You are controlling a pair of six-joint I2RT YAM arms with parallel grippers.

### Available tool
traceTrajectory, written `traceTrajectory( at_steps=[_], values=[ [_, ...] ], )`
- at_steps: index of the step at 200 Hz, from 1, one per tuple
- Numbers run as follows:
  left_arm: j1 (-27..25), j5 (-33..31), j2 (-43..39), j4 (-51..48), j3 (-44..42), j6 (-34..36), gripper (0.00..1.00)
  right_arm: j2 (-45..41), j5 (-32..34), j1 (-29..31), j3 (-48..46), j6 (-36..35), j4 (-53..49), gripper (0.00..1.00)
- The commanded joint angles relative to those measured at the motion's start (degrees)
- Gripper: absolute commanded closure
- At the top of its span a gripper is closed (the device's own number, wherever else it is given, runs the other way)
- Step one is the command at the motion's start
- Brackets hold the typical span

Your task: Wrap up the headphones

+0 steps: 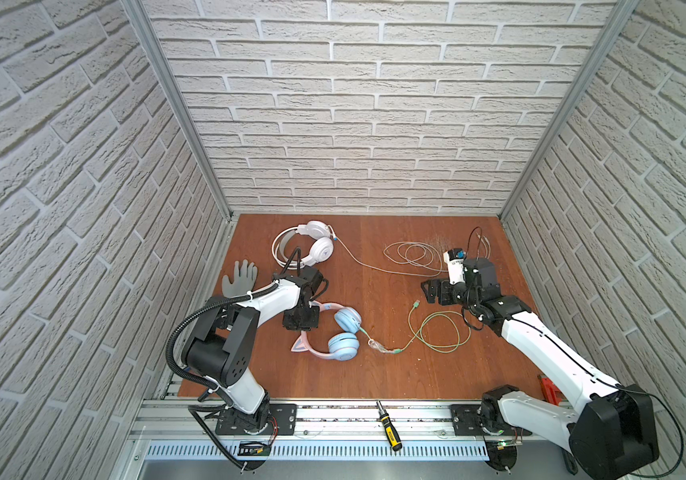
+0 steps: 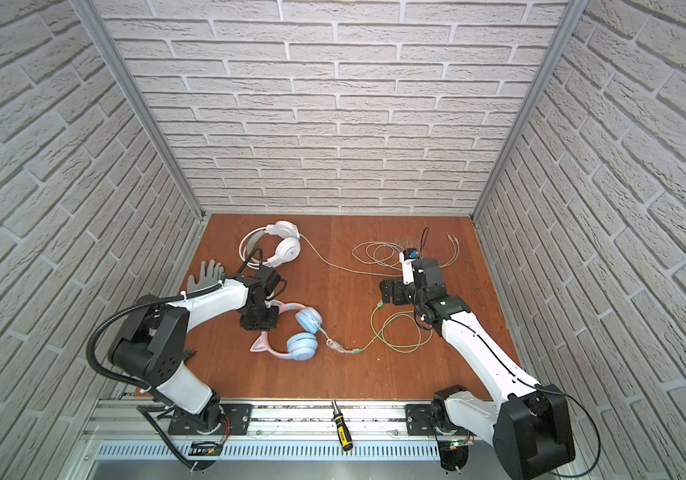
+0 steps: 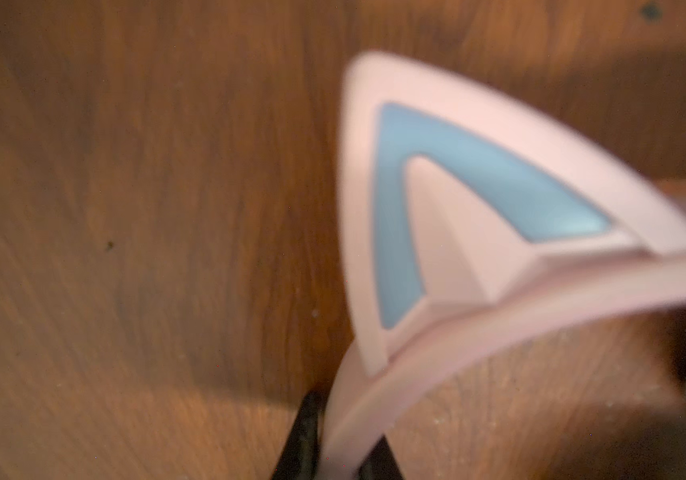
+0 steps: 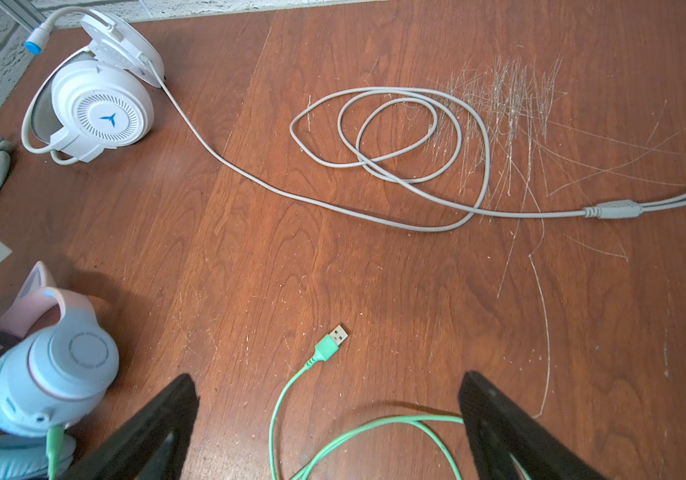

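At the near left of the wooden counter [image 1: 374, 374], the left jaws are clenched on the pink band of the cat-ear headphones [image 1: 343, 345]. In the blurred left wrist view, dark fingers [image 3: 306, 432] press either side of the band, just beside a pink and blue cat ear [image 3: 395, 208]. This pair rests on the counter with its two light-blue cups pointing toward the middle. Its green cable [image 4: 399, 417] leaves the farther cup, runs to the right into a loose loop, and ends in a green USB plug [image 4: 330, 343].

The right jaws are released, spread wide and grasping nothing. They hang over the green loop, and the plug lies on the counter just ahead of them.

The white headphones [image 1: 319, 249] lie farther back on the left, near the brick wall and well apart from both jaws. Their white cable [image 4: 540, 214] trails to the right into a loose coil beside a patch of pale scratches [image 4: 507, 91], near the right arm's wrist.

A grey glove [image 1: 241, 278] lies at the counter's left edge, beside the left arm. A black and yellow screwdriver [image 1: 389, 426] rests on the metal rail at the front, between the two arm bases.
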Motion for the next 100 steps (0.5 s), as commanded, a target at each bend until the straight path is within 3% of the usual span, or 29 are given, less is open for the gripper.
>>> traceTrajectory(
  at_steps=[1,17,53,100],
  values=[
    [-0.07,-3.17,1.23,-1.91,-0.44,-2.47,0.92,0.87,-0.49,0.48,1.59,-0.42,2.46,0.01],
    [-0.07,-1.99,0.65,-1.98,0.13,-3.29,1.00,1.91,-1.64,0.48,2.51,-1.35,1.82,0.01],
    [-0.10,-0.92,-0.95,-4.20,3.31,-1.64,1.00,4.30,-6.55,0.49,5.73,-5.05,-1.49,0.01],
    [0.19,6.29,-1.61,-8.80,9.25,3.18,1.00,8.46,-24.45,0.48,9.90,-6.95,-5.29,0.02]
  ],
)
